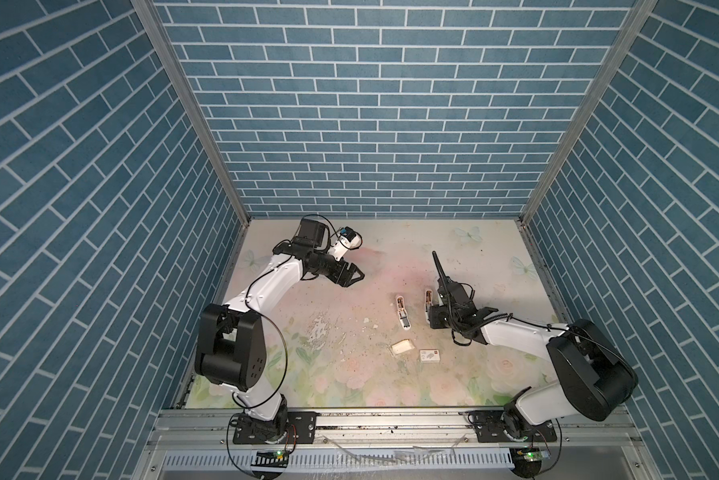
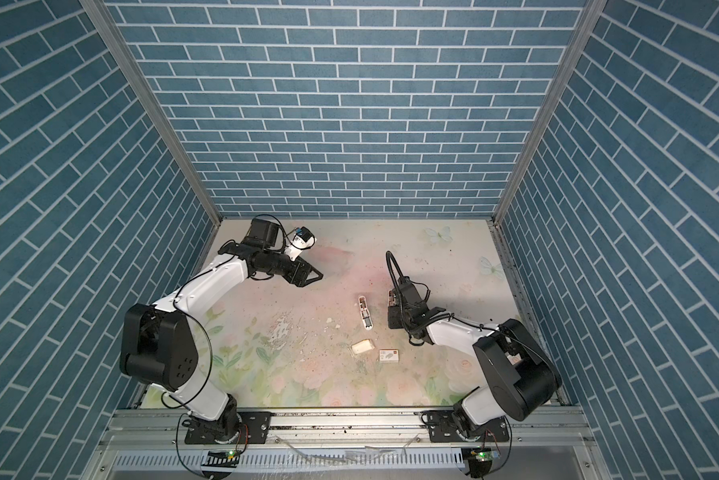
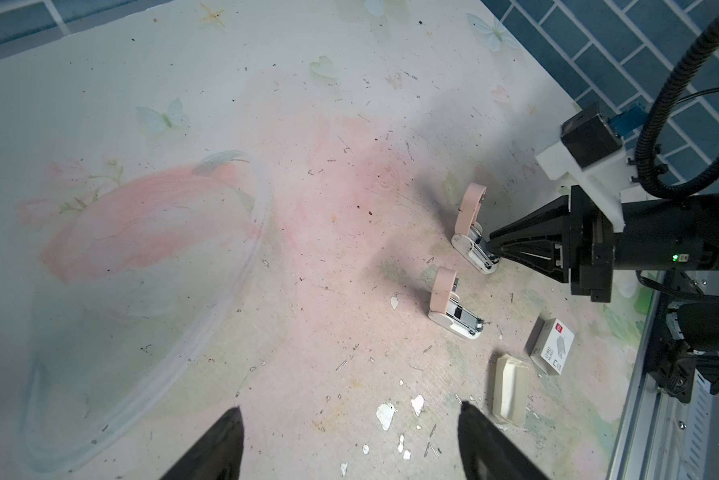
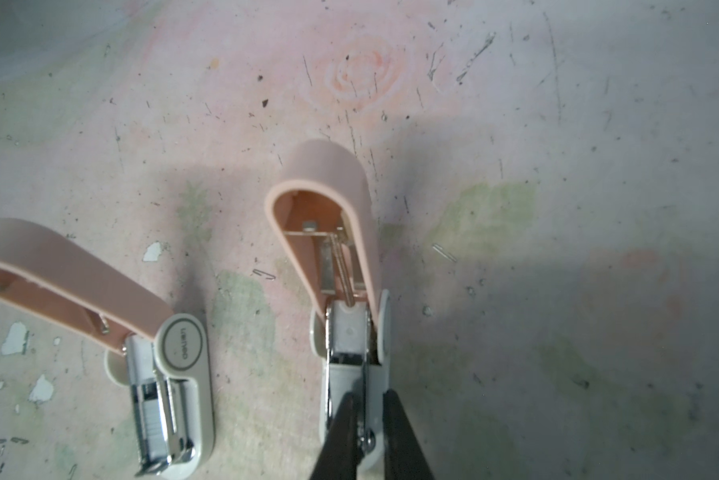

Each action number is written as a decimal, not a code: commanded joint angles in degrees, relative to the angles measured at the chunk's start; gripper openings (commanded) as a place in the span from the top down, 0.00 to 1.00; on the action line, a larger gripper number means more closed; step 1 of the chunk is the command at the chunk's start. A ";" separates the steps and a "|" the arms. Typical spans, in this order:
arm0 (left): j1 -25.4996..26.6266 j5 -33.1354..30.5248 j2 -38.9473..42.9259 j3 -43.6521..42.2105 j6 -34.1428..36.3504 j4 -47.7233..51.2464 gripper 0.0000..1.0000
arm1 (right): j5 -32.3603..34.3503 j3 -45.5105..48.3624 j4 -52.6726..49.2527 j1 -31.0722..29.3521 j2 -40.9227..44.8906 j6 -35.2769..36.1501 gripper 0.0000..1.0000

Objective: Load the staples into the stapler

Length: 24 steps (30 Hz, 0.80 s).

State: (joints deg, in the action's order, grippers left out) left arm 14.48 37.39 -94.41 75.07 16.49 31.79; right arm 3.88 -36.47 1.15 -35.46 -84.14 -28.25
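The flowered table (image 1: 349,374) lies under both arms. My left claw (image 1: 355,277) hangs with its fingers spread, well apart from everything. My right claw (image 4: 368,395) has its tips drawn together over the magazine of a stapler (image 4: 328,199) with its pink lid raised. A second open stapler (image 4: 183,353) lies just beside that claw. In front of it are a cream tray (image 3: 509,386) and a white box (image 3: 551,347). The staples (image 4: 347,382) seem to be the grey strip at the tips; I cannot tell whether they are gripped.
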 commanded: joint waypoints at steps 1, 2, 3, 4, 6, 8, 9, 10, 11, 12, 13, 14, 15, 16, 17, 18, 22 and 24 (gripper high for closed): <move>-0.42 0.48 0.81 -0.63 -0.05 -0.08 0.18 | 1.30 -0.30 -1.47 0.13 2.64 -0.73 0.85; -0.42 0.49 0.85 -0.62 -0.05 -0.07 0.18 | 1.70 -1.07 -1.88 0.10 2.67 -0.43 0.85; -0.42 0.49 0.84 -0.63 -0.03 -0.14 0.18 | 1.94 -1.81 -2.16 0.13 2.54 -0.11 0.84; -0.42 0.49 0.82 -0.64 -0.06 -0.07 0.18 | 2.00 -2.47 -2.35 0.13 2.29 0.10 0.84; -0.42 0.49 0.81 -0.62 -0.03 -0.06 0.18 | 2.20 -3.80 -2.80 0.19 1.30 0.34 0.84; -0.42 0.49 0.81 -0.69 -0.11 -0.09 0.18 | 2.61 -4.98 -3.22 0.25 -0.12 0.63 0.84; -0.42 0.58 0.82 -0.71 -0.12 -0.11 0.18 | 2.84 -5.31 -3.26 0.24 -0.70 0.65 0.84; -0.42 0.58 0.89 -0.78 -0.10 -0.13 0.18 | 2.95 -5.79 -3.39 0.39 -1.44 0.67 0.84; -0.42 0.58 0.90 -0.80 -0.12 -0.15 0.18 | 2.98 -6.13 -3.34 0.42 -2.09 0.73 0.84; -0.42 0.58 0.90 -0.89 -0.13 -0.15 0.18 | 2.85 -6.33 -3.26 0.38 -2.63 0.74 0.84; -0.42 0.58 0.98 -0.89 -0.13 -0.19 0.18 | 2.79 -6.54 -3.26 0.40 -3.20 0.74 0.84; -0.42 0.58 0.98 -0.89 -0.10 -0.19 0.18 | 2.80 -6.64 -3.26 0.46 -3.74 0.70 0.84; -0.42 0.58 0.98 -0.89 -0.10 -0.16 0.18 | 2.87 -6.62 -3.26 0.42 -4.10 0.73 0.84; -0.42 0.59 0.98 -0.89 -0.11 -0.15 0.18 | 2.93 -6.64 -3.32 0.39 -4.28 0.73 0.84; -0.42 0.60 0.99 -0.89 -0.14 -0.15 0.18 | 3.19 -6.54 -3.56 0.42 -4.37 0.74 0.84; -0.42 0.63 1.01 -0.93 -0.13 -0.16 0.18 | 3.38 -6.40 -3.64 0.39 -4.31 0.66 0.84; -0.42 0.66 0.87 -0.89 -0.14 -0.33 0.18 | 3.76 -5.71 -4.24 0.39 -3.65 0.74 0.84; -0.42 0.73 0.78 -0.80 -0.20 -0.37 0.18 | 3.56 -5.69 -4.39 0.38 -3.67 0.98 0.84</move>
State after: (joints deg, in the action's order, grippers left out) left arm 14.48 37.41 -94.41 75.07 16.43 31.77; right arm 6.28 -42.26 -1.89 -35.24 -87.99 -28.18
